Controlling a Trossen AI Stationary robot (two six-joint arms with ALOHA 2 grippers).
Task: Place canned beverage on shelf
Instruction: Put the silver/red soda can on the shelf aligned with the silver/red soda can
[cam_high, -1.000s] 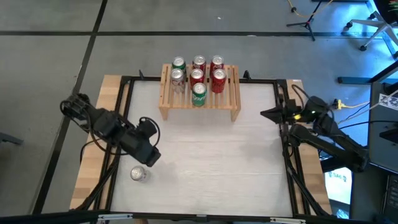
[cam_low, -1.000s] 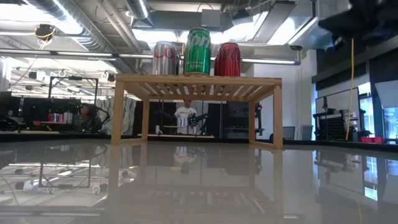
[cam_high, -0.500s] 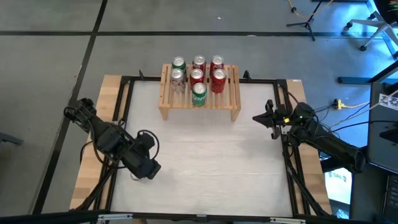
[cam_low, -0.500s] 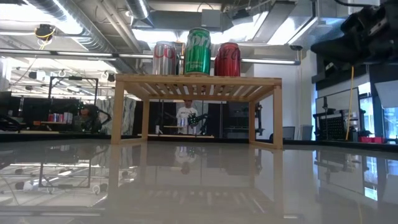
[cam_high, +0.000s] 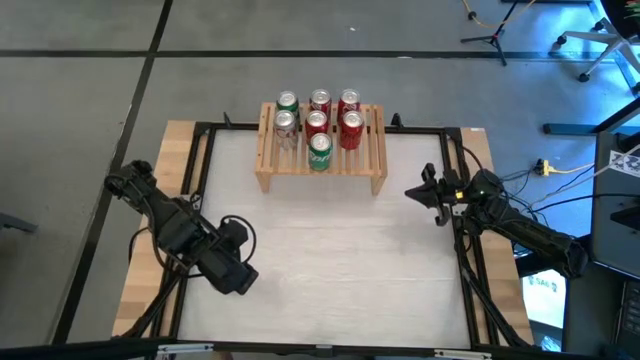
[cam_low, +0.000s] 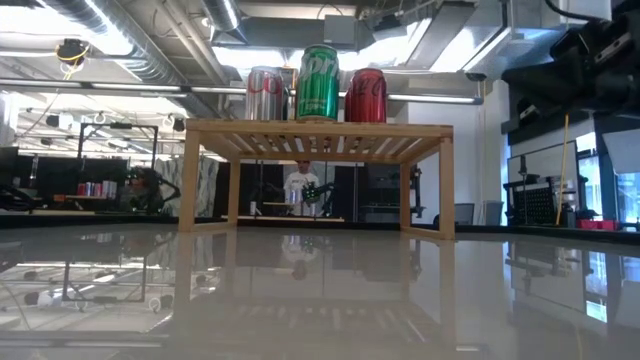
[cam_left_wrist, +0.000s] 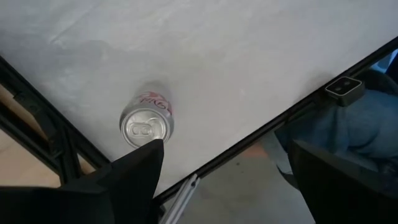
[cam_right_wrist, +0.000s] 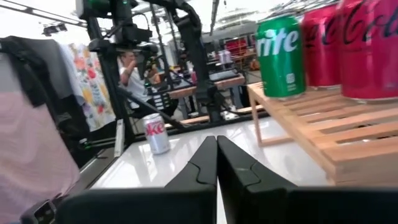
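Seven cans already stood on the shelf (cam_high: 320, 140), while one silver can (cam_left_wrist: 147, 122) waited upright near the table's (cam_high: 340, 250) front-left corner. The left hand (cam_high: 232, 275) hovered above it, fingers spread and empty; the right hand (cam_high: 425, 192), fingers pressed together, idled beside the shelf.

The left gripper (cam_high: 238, 282) is hanging with fingers spread wide above the tabletop's front-left corner, while the right gripper (cam_high: 414, 190) is hovering with fingers pressed together by the right edge.
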